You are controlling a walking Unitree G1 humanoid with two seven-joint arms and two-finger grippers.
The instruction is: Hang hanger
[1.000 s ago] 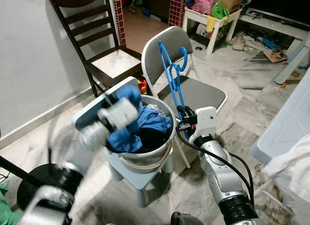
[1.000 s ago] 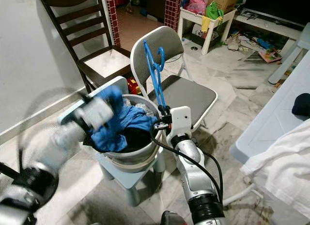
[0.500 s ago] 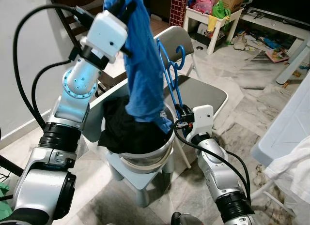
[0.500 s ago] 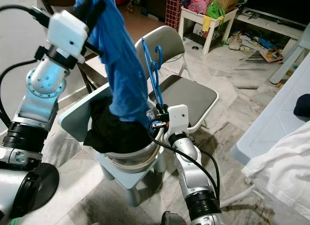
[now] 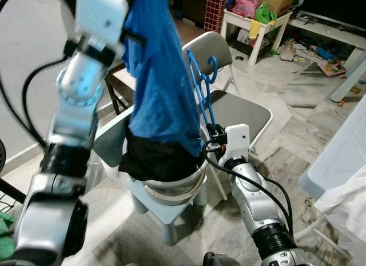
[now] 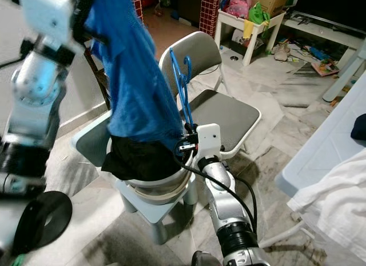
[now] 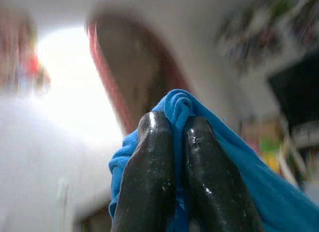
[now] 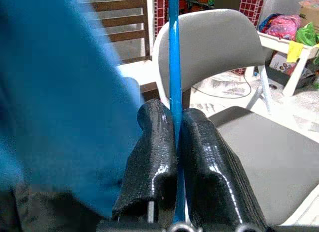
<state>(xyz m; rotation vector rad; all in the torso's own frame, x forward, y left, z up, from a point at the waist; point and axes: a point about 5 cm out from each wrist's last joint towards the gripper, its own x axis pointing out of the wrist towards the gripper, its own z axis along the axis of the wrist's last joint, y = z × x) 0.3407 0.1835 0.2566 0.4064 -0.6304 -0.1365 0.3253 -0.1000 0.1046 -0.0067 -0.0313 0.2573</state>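
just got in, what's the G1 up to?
Laundry. The left gripper is pinched shut on a blue shirt, held high above the metal basin of dark clothes on a small stool. The right gripper clamps a blue hanger upright beside the shirt, in front of a grey folding chair.

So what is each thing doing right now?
Left gripper: raised high, jaws shut on the blue shirt.
Blue shirt: lifted, hanging down over the basin.
Right gripper: jaws shut on the blue hanger.
Blue hanger: held upright, hook on top.
Basin: on a small stool, dark clothes inside.
Grey folding chair: unfolded, seat bare.
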